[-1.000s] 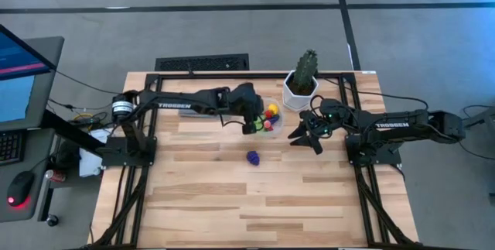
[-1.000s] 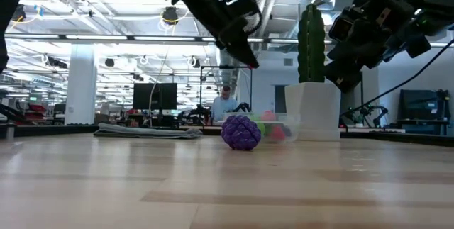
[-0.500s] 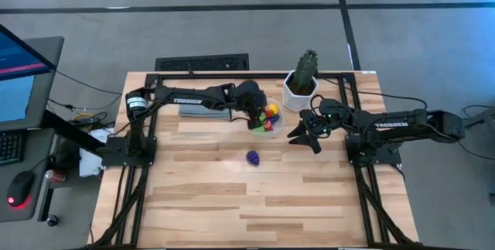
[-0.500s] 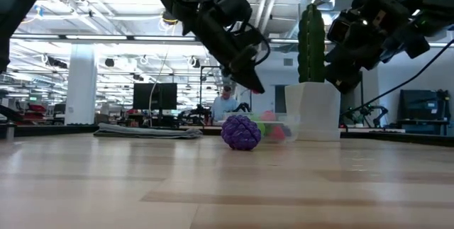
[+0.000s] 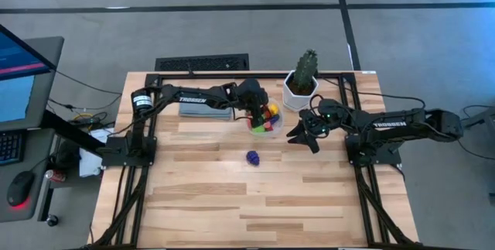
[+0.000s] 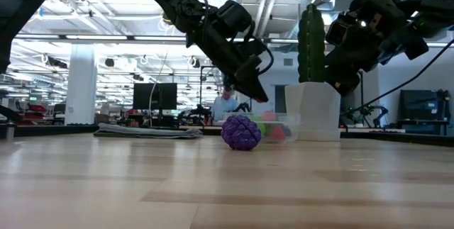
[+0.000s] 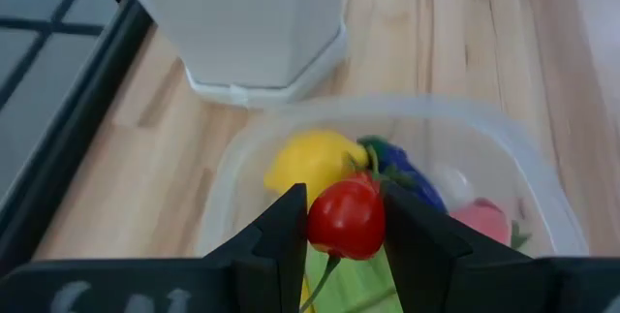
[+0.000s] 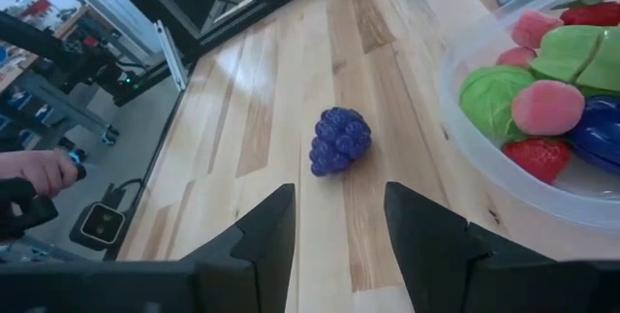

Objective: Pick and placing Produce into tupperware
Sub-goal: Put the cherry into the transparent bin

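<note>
Nearest the front of the table (image 5: 232,196), we note one piece of produce not yet collected: a purple grape cluster (image 5: 253,157) lying alone on the bare wood, well apart from the container. The low view shows it resting on the surface in front of the container, with nothing touching it.

Farther back sits the tupperware (image 5: 265,118), a clear round tub just beside the white cactus pot (image 5: 298,89). It already holds several pieces: a yellow fruit (image 7: 308,163), a blue piece (image 7: 402,175), a green leafy vegetable (image 8: 492,95), pink ones and a strawberry (image 8: 536,153).

The left gripper (image 7: 346,221) hangs directly over the tub, fingers clamped on a small red tomato (image 7: 347,218). We judge it is held there so that the piece falls inside the rim when let go; the release is not yet made.

The right gripper (image 5: 303,134) waits above the table just to the side of the tub, between it and the right arm's base. Its fingers (image 8: 263,231) stand spread and carry nothing. Its wrist camera faces the grape cluster, so we judge this arm well placed to fetch it.

At the back edge lies a folded grey cloth (image 5: 205,109), partly under the left arm, clear of the work.
</note>
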`<state>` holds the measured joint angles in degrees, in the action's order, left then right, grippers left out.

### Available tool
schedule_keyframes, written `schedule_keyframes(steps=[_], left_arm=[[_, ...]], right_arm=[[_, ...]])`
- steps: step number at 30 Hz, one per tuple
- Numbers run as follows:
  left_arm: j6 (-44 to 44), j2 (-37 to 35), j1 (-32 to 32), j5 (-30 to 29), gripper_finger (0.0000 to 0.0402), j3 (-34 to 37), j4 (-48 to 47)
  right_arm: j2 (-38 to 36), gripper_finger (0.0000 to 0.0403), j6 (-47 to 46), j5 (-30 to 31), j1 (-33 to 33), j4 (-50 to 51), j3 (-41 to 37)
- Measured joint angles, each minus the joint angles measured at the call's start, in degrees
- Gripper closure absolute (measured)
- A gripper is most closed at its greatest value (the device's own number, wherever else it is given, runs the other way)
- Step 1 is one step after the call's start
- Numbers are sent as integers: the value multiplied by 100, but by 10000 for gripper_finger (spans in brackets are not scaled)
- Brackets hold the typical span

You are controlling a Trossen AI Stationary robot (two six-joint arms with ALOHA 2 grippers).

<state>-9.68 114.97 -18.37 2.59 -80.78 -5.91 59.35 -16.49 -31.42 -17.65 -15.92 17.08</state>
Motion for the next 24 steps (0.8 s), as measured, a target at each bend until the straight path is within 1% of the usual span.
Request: schedule_keyframes(steps=[10,17,21,24], left_arm=[[176,58,4,-28,291,-8,150],[286,58,4,-36,246,-8,205],[338,58,4,-182,217,-8,201],[404,50,4,-123,202,-8,194]], right_arm=[[0,220,0,0,0,6,0],[0,220,-16,-2,0,22,0],[0,220,-62,-2,0,21,0],[0,220,-151,-2,0,21,0]])
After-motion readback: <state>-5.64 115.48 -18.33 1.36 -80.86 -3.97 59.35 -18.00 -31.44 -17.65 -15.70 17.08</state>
